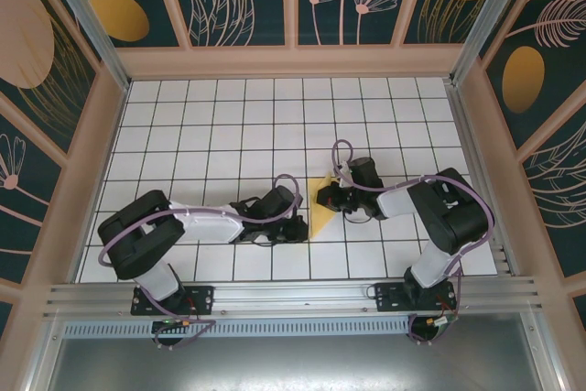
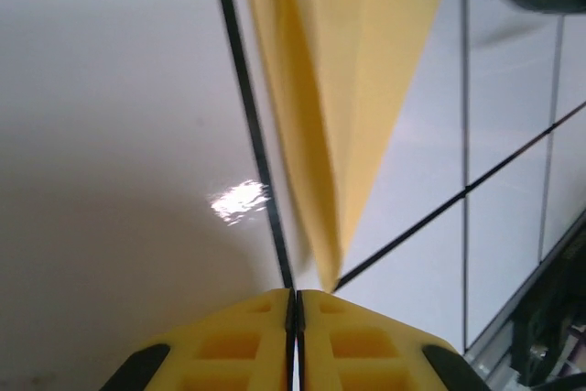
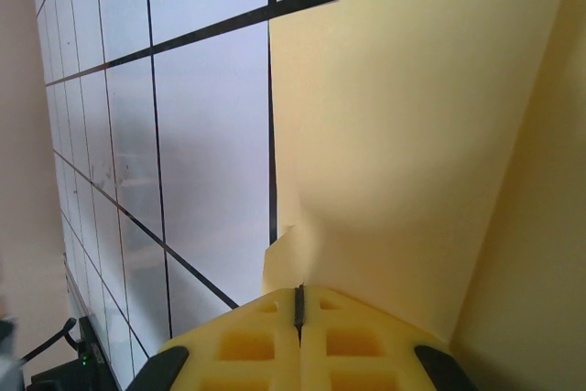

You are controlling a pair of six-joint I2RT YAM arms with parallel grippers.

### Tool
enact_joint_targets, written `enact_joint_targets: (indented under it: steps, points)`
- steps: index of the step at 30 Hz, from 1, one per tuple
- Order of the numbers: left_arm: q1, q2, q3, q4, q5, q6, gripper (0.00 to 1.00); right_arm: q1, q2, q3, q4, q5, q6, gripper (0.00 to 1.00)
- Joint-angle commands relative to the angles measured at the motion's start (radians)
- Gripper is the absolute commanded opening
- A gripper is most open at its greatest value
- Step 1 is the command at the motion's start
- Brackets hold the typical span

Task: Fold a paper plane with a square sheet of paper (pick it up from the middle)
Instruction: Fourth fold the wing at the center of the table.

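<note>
Right wrist view: the right end effector has its yellow pads pressed together. It appears to pinch an edge of the thin yellow-orange folded paper plane, and a small curled flap stands up right at the seam.
Left wrist view: the left end effector is slightly open, with the plane's pointed tip just beyond it. No paper seems to sit between the pads, though I cannot tell whether the tip touches them.
Paper plane: it lies between the two end effectors on the white tiled tabletop, toward the near edge. Its point aims at the left end effector and a raised ridge runs along it.
Tear risk: the right pinch looks shallow and sits on a thin edge, so a pull to the right could rip the flap or slip off it.
Crease risk: if the left end effector presses forward against the unsupported point, the tip could buckle and skew the ridge.
Slide risk: the tabletop looks glossy, so the light paper may skate rather than fold under a sideways press.
Collision risk: the end effectors work close together, and a slightly misjudged move could knock one into the other.
</note>
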Motion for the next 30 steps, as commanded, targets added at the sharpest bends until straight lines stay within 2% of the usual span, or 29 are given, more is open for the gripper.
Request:
enact_joint_targets:
  steps: [1,4,8,14,21,27,30]
  points:
    - [-0.003,-0.055,0.046,-0.011,-0.048,0.01,0.12,-0.004,0.049,-0.037,-0.084,0.105,-0.03,0.05]
    - [-0.003,-0.056,0.07,0.045,-0.069,-0.002,0.13,-0.004,0.049,-0.037,-0.086,0.105,-0.03,0.05]
    - [-0.004,0.025,0.108,0.163,0.008,-0.024,0.13,-0.004,0.049,-0.037,-0.084,0.105,-0.03,0.05]
    - [-0.003,0.129,0.099,0.174,0.023,-0.046,0.13,-0.004,0.049,-0.036,-0.086,0.104,-0.028,0.05]
    - [-0.004,0.165,0.067,0.141,0.042,-0.034,0.14,-0.003,0.055,-0.039,-0.084,0.11,-0.03,0.05]
    - [-0.009,0.165,0.048,0.03,0.039,0.005,0.14,-0.003,0.057,-0.042,-0.088,0.114,-0.031,0.05]
    - [-0.02,0.165,0.037,0.023,0.083,0.026,0.14,-0.004,0.063,-0.04,-0.086,0.116,-0.031,0.05]
